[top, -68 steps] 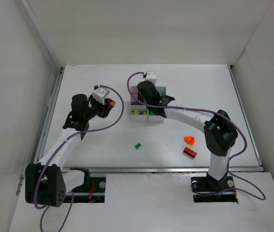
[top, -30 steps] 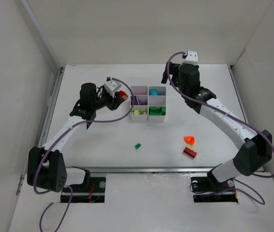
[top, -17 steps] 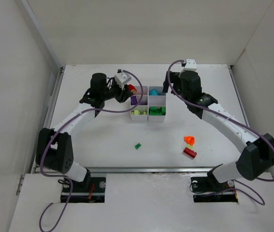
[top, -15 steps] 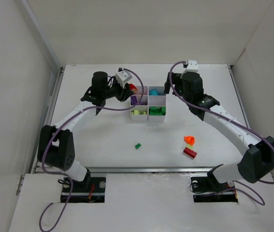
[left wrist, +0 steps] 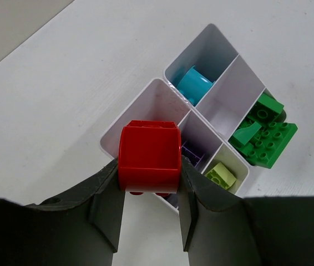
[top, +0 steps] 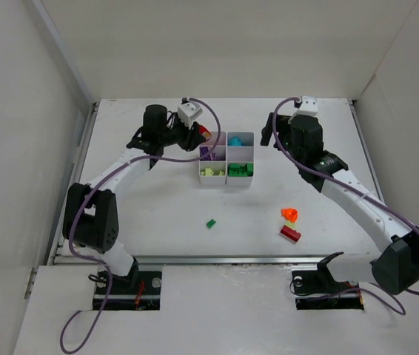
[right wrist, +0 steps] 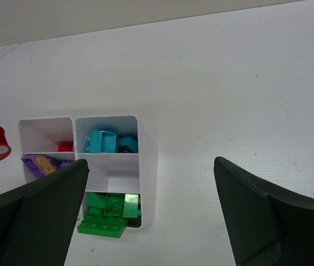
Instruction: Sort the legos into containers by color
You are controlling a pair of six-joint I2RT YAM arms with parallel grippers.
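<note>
The white tray of containers (top: pixel 226 175) stands mid-table, with cyan (left wrist: pixel 195 84), green (left wrist: pixel 263 132), yellow-green (left wrist: pixel 221 174) and purple (left wrist: pixel 191 152) legos in separate compartments. My left gripper (top: pixel 200 135) is shut on a red lego (left wrist: pixel 149 156) and hangs over the tray's far-left compartment, which holds a small red piece (right wrist: pixel 64 147). My right gripper (right wrist: pixel 151 162) stands wide open right of the tray (right wrist: pixel 147 149), with nothing between its fingers. Loose legos lie nearer the arms: a green one (top: pixel 211 222), an orange one (top: pixel 289 214) and a red one (top: pixel 290 234).
White walls (top: pixel 61 66) enclose the table on three sides. The middle right compartment (right wrist: pixel 112 174) of the tray holds nothing. The left arm's cable (top: pixel 209 118) loops above the tray's far edge.
My left gripper has carried the red lego rightwards and away from me, to the tray's far-left corner. My right arm has drawn back from over the tray to its right side.
</note>
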